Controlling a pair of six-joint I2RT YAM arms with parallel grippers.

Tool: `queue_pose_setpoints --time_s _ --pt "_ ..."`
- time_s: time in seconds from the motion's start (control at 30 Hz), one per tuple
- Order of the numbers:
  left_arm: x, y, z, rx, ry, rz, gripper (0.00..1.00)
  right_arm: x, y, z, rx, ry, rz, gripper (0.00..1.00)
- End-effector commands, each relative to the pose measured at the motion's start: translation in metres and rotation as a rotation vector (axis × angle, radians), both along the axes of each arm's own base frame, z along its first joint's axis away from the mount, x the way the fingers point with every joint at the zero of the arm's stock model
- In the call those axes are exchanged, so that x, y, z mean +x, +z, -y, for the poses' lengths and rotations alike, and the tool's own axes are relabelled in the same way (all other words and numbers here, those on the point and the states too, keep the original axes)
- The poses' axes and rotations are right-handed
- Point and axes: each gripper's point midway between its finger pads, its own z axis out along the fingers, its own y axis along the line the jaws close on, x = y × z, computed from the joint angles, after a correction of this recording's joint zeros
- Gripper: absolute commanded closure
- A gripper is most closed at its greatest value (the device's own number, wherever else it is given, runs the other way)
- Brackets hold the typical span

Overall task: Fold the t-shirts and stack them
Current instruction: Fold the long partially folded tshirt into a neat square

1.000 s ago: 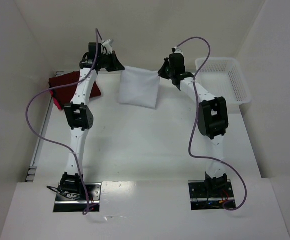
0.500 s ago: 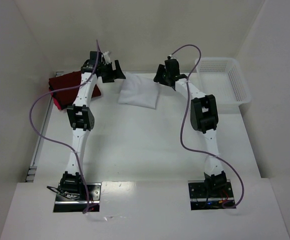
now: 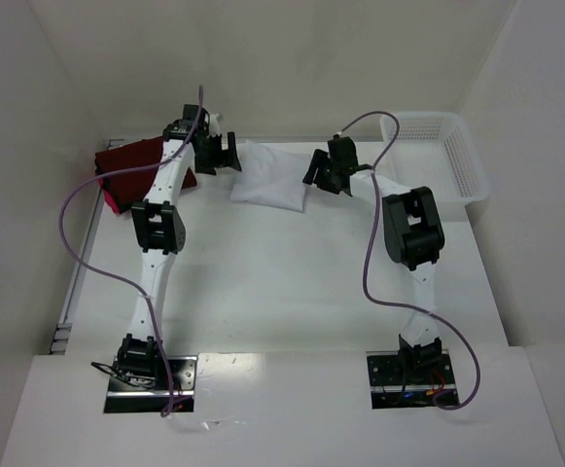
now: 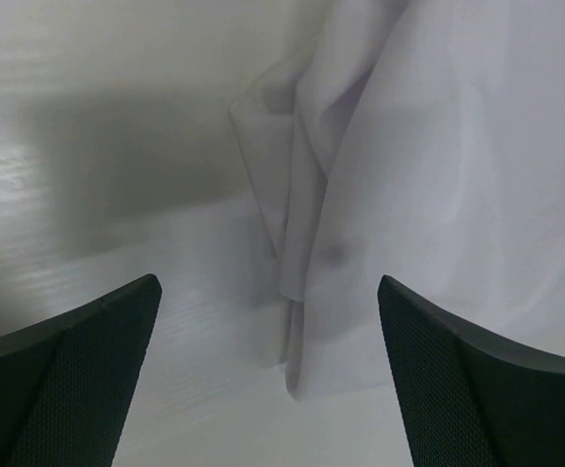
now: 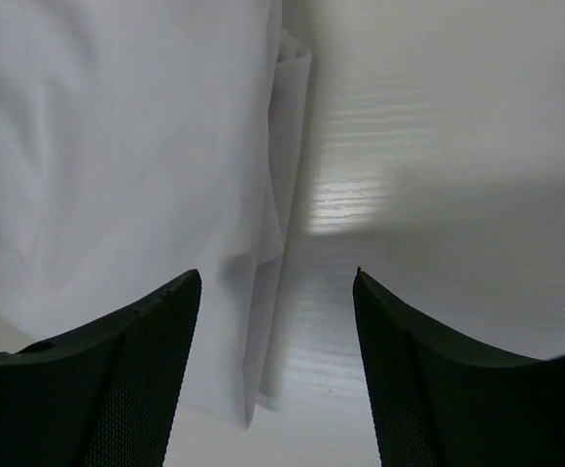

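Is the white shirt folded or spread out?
Folded. The white shirt lies as a compact rectangle on the table, and both wrist views show stacked cloth layers along its edges.

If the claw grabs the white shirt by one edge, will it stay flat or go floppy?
Probably floppy: the white shirt shows soft creases and layered edges, so a lifted edge would likely droop and the fold could open. It looks thin, likely light. It lies flat on the table, so it shouldn't roll.
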Motion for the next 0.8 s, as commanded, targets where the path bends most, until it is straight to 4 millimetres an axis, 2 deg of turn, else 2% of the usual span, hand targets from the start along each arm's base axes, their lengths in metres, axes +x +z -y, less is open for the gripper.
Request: queue_pose_setpoints --time_s 0.0,0.13,0.23,0.3,0.47,0.6,0.67,0.77 --pt "-0.016 0.031 0.001 0.077 -0.022 0.010 0.00 0.001 0.036 -0.013 0.080 0.023 0.084 0.32" --pt "-0.018 0.026 0.002 0.078 -0.034 0.000 0.00 -0.003 0.033 -0.022 0.092 0.036 0.085 0.32" --pt "-0.019 0.031 0.017 0.003 -0.094 0.015 0.00 0.000 0.032 -0.024 0.094 0.039 0.081 0.32" --pt "-0.019 0.027 0.020 -0.015 -0.105 0.010 0.00 0.002 0.027 -0.026 0.097 0.046 0.072 0.32" --pt "-0.017 0.005 0.018 -0.003 -0.084 -0.025 0.00 0.006 0.025 -0.028 0.100 0.050 0.071 0.32" --pt "-0.015 0.003 0.011 0.031 -0.056 -0.023 0.00 0.001 0.020 -0.028 0.087 0.066 0.041 0.32" --pt "-0.019 0.009 0.006 0.058 -0.045 -0.028 0.00 -0.002 0.016 -0.026 0.068 0.070 0.026 0.32" --pt "-0.029 0.024 0.001 0.086 -0.055 -0.029 0.00 -0.005 0.024 -0.016 0.021 0.063 0.049 0.31"
